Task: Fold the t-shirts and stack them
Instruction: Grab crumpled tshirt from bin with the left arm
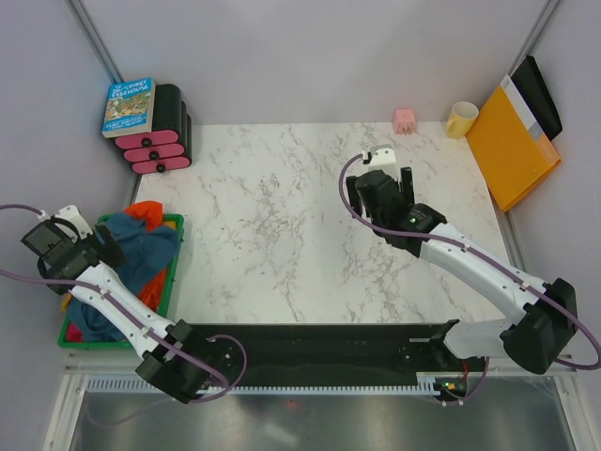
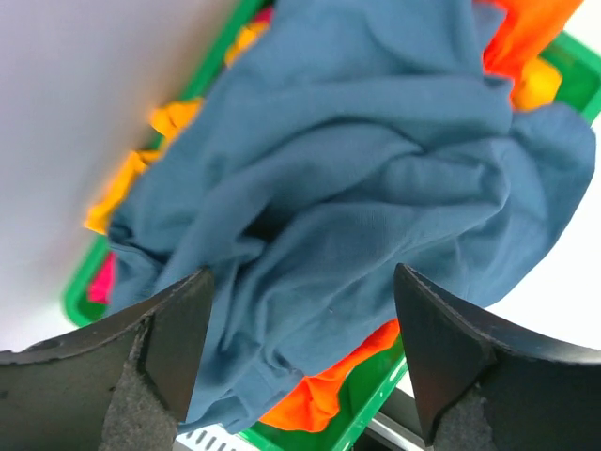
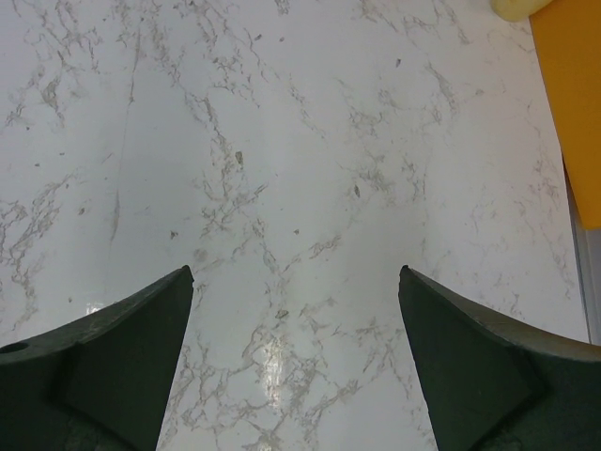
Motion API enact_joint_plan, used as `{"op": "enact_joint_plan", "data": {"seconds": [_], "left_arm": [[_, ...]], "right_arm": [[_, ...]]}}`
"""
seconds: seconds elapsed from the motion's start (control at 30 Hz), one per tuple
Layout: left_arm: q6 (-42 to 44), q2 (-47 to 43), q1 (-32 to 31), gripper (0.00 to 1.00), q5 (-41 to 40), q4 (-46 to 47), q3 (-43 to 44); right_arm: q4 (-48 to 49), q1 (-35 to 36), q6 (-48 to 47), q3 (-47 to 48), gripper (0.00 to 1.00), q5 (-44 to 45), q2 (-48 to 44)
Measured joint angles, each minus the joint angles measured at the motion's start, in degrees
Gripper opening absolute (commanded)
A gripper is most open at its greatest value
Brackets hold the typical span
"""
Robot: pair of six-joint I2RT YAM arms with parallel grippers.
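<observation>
Ideally, we reckoned, our left gripper [image 2: 302,282], jaws apart above the teal t-shirt [image 2: 376,141], should pinch one raised fold; our right gripper [image 3: 296,282] hung spread wider.

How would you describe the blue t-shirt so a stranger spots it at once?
At the left edge of the marble table, a green basket holds crumpled clothes. The teal-blue t-shirt lies on top of that pile. It is the biggest piece and the only blue one amid orange cloth.
</observation>
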Motion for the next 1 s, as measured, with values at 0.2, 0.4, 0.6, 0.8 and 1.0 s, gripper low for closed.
{"op": "enact_joint_plan", "data": {"seconds": [0.2, 0.4, 0.6, 0.8, 1.0], "left_arm": [[1.27, 1.11, 2.97, 0.79, 2.21, 0.68, -3.85], [2.86, 2.49, 8.26, 0.8, 4.59, 2.03, -4.02], [4.61, 2.62, 15.37, 0.83, 7.98, 2.4, -4.0], [6.21, 3.06, 18.21, 0.48, 11.04, 2.38, -4.0], [8.44, 8.22, 18.32, 0.02, 12.07, 2.43, -4.0]], "right_arm": [[0.15, 0.0, -0.02, 0.0, 0.98, -1.03, 0.66], [0.35, 0.0, -0.02, -0.07, 0.98, -1.18, 0.66], [0.39, 0.0, 0.02, -0.79, 0.98, -1.2, 0.66], [0.59, 0.0, 0.46, -1.57, 0.98, -1.2, 0.66], [0.59, 0.0, 1.36, -2.36, 0.98, -1.4, 0.66]]}}
